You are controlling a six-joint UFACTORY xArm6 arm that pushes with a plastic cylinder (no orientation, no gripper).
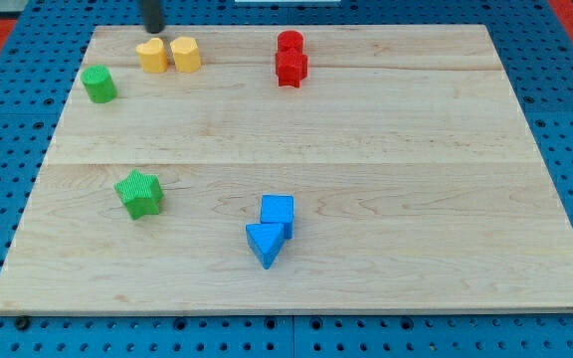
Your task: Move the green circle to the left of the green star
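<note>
My tip (153, 30), a bare dark rod holding nothing, sits just above the yellow wooden blocks (167, 55), right of the green wooden circle (98, 85), far above the green wooden star (140, 194).

rod: upright, view's top-left | my tip (153, 30): down on board
</note>
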